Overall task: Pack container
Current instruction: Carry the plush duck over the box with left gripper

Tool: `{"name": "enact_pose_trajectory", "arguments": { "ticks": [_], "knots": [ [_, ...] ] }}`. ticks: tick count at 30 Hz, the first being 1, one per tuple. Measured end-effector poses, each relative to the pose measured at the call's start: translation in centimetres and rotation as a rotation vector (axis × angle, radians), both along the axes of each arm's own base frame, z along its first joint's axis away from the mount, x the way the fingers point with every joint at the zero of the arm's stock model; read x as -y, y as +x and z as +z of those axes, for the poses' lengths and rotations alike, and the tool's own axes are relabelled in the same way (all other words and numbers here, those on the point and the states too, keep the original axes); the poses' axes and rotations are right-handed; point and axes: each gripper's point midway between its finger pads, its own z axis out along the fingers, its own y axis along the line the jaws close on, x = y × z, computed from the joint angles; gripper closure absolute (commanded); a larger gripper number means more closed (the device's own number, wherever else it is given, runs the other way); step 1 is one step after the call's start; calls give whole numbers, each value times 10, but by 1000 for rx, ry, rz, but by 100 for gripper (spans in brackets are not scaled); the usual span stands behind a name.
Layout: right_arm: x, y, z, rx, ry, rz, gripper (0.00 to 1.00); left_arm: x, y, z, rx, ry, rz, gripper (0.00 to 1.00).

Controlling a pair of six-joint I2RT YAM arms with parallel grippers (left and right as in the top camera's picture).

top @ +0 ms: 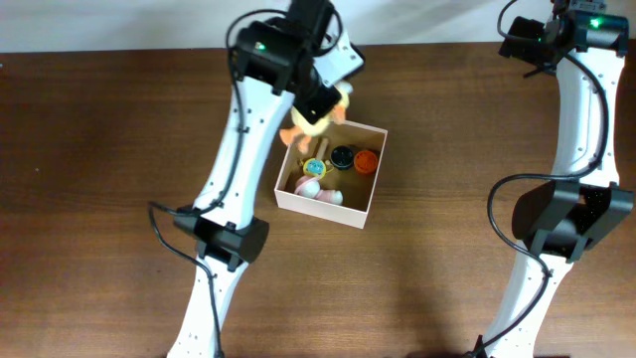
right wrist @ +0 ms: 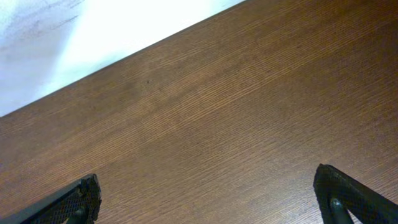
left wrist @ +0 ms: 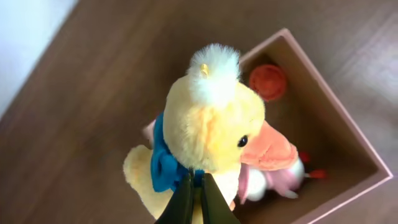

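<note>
The container (top: 323, 210) lies lower right of the left gripper (left wrist: 198, 200), which is clamped on a plush duck (left wrist: 214, 127) whose face only the wrist view shows; the right gripper (right wrist: 205, 194) stands apart

Soft even light is falling on the container (top: 323, 209), barely casting shadows around it, while the plush duck (top: 310, 127) at its far edge is looking blurry.
</note>
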Motion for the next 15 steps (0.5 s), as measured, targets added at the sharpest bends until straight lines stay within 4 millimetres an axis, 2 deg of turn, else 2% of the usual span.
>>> {"name": "enact_pose_trajectory", "arguments": {
  "ticks": [6,15],
  "knots": [
    [0,0,0,0,0,1,1,19,-17,-42,-113,73,-79,98],
    [0,0,0,0,0,0,1,15,-29,-134,-314,199,-158,98]
  ]
}}
